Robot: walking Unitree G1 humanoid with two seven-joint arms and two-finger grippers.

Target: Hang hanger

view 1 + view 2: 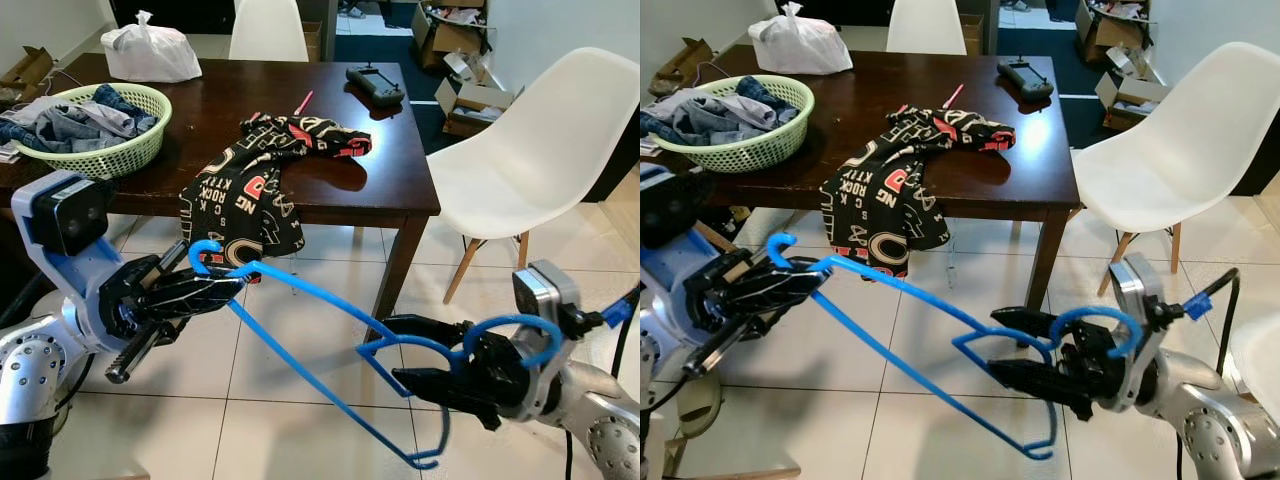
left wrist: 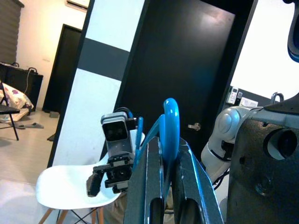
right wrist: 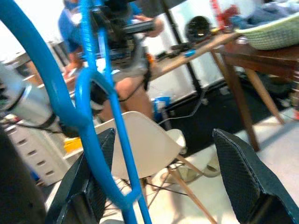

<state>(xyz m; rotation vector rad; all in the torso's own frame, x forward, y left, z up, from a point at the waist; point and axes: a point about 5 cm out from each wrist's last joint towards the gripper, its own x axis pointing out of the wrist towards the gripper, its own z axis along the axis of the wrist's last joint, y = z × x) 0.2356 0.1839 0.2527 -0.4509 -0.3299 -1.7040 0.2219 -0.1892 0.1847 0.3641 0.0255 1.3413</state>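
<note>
1. Left eye view: a blue plastic hanger point(image 1: 330, 345) is held in the air above a tiled floor point(image 1: 290, 420), in front of a dark wooden table point(image 1: 400, 190). The left gripper point(image 1: 205, 290) is seen clamped on the hanger at one shoulder tip. The right gripper point(image 1: 400, 355) has its fingers spread apart around the hanger's neck, and no squeeze can be seen. A patterned shirt point(image 1: 250, 190) is draped over the table edge; a green basket point(image 1: 130, 150) of clothes sits at the table's left, and a white chair point(image 1: 520, 160) stands to the right.

2. Right eye view: the same layout is shown. The hanger is judged to be light and thin, springy rather than stiff, and smooth enough to slip or twist in a loose grip.

3. Left wrist view: the left fingers point(image 2: 149, 186) are shown pressed together on one shoulder tip of the hanger, with its curled end rising between them. The neck is judged to be the surest place to hold.

4. Right wrist view: the right fingers point(image 3: 238, 172) are shown wide apart, with a blue bar of the hanger lying against one of them. A person in blue point(image 3: 72, 23) is blurred in the background.
</note>
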